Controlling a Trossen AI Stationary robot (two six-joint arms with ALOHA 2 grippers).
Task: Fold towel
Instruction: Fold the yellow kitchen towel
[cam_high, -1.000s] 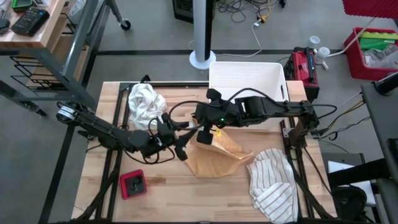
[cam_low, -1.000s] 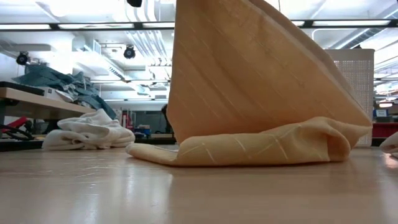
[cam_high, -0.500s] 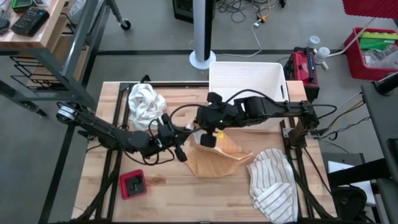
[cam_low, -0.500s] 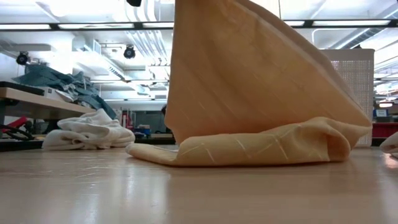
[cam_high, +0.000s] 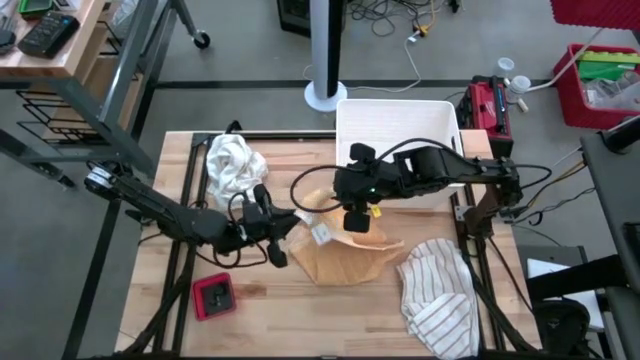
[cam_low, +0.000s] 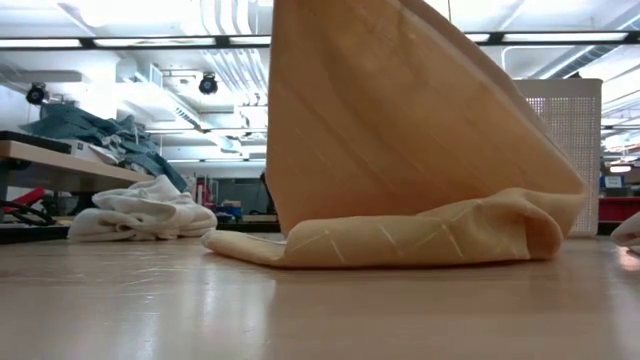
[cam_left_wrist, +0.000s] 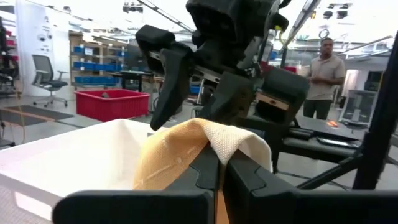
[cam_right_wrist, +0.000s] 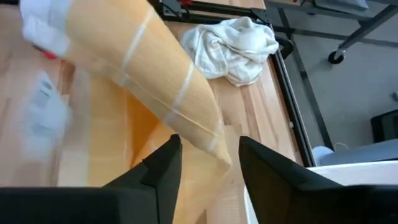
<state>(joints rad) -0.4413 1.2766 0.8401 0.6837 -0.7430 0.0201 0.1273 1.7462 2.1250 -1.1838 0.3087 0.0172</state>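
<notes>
An orange-yellow towel (cam_high: 345, 255) with thin pale stripes lies in the middle of the table, one corner raised. In the low view it rises as a tall sheet (cam_low: 400, 130) from a folded lower part (cam_low: 400, 240) that rests on the wood. My left gripper (cam_high: 290, 230) is shut on the raised corner and reaches in from the table's left. My right gripper (cam_high: 357, 218) hangs open just right of that corner. In its own view its fingers (cam_right_wrist: 160, 168) stand on either side of the towel (cam_right_wrist: 155, 81) below them. My left gripper pinches the towel's raised corner (cam_left_wrist: 214, 140) between its two fingers (cam_left_wrist: 245, 177). The fingers come nearly level from the table's left. The corner bulges out past the fingertips. From the hold the cloth slopes down to the part lying on the table.
A crumpled white cloth (cam_high: 232, 165) lies at the far left. A white towel with dark stripes (cam_high: 440, 290) is heaped at the near right. A white bin (cam_high: 397, 125) stands at the far edge. A small red thing (cam_high: 212, 295) sits near the front left.
My left gripper has taken hold of the raised corner and drawn it a little toward the table's left. My right gripper has let go of that corner and pulled back toward the right. The towel's lower part has stayed on the table.
</notes>
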